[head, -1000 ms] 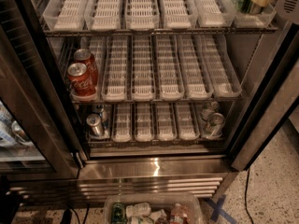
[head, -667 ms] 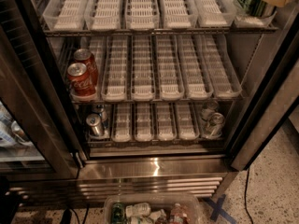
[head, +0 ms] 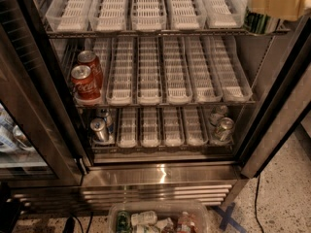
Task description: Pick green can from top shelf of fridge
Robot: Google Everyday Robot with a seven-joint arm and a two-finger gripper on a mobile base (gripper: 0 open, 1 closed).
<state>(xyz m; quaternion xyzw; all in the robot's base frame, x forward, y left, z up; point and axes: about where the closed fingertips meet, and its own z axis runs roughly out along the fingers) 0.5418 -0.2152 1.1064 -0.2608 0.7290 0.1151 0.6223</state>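
Note:
The fridge (head: pixel 160 176) stands open, with its dark-framed glass door (head: pixel 24 106) swung to the left. The top shelf (head: pixel 160 32) carries a row of translucent white slotted lane trays (head: pixel 148 6). The green can (head: pixel 260 22) is held in my gripper, in front of the far right end of that shelf, by the fridge wall. Only its dark green lower body with pale streaks shows. My gripper (head: pixel 282 2), a cream-coloured part at the top right edge of the view, is in front of the can's upper half and hides its lid.
Two red Coca-Cola cans (head: pixel 86 76) stand on the left of the middle shelf. Silver-grey cans sit on the bottom shelf at left (head: pixel 99 127) and right (head: pixel 222 126). A clear bin of bottles (head: pixel 158 220) is on the floor below the steel base grille (head: pixel 155 193).
The cream gripper part has shifted to the right and a little down along the top right edge, across the green can's upper half. The can has moved forward; the shelves have not moved.

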